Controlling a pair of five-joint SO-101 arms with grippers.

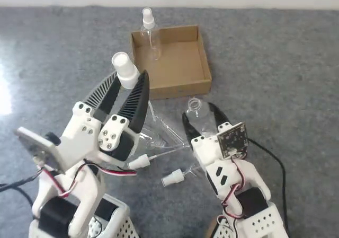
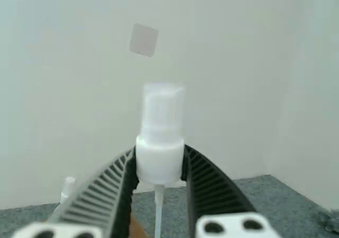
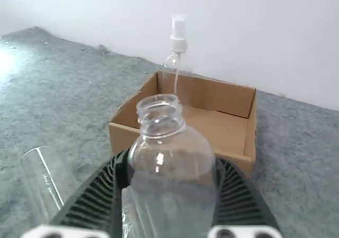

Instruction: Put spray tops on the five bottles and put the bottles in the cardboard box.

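While the left gripper is clamped on a white spray top, held upright and raised off the table, the right gripper is closed round the body of an uncapped clear bottle, neck up, just in front of the cardboard box. One capped bottle stands inside the box at a far corner. Further clear bottles and two loose spray tops lie on the grey table between the arms.
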